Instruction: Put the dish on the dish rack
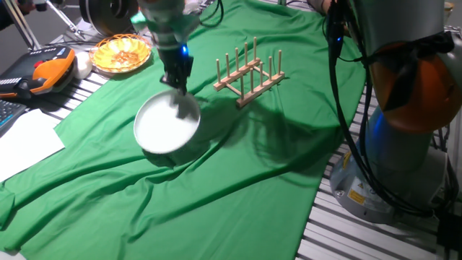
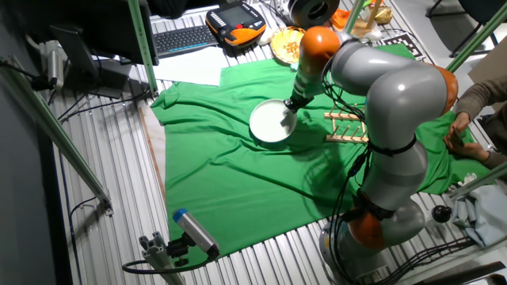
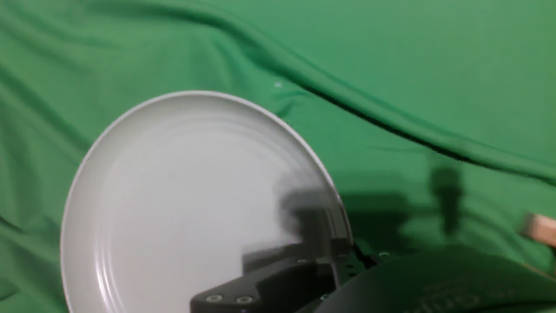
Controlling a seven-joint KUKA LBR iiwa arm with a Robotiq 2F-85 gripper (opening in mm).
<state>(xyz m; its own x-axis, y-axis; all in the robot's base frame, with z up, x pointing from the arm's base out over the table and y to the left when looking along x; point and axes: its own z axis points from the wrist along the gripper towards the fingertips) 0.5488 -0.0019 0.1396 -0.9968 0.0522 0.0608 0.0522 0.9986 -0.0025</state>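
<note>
White dish point(image 1: 166, 126) is held tilted above the green cloth point(image 1: 238, 180), left of the dish rack point(image 1: 249, 74) and apart from it. Jaws grip its far rim. Advice: keep the rim secure, then tilt the dish upright between pegs. Bench point(image 1: 361, 235) is slatted metal.

1. The arm point(image 2: 392, 103) shows smooth silver-grey rounded housings joined by orange bands.
2. Black cables point(image 1: 346, 137) hang beside its grey base.
3. The gripper point(image 1: 176, 88) is black, a blue light glowing above it.
</note>
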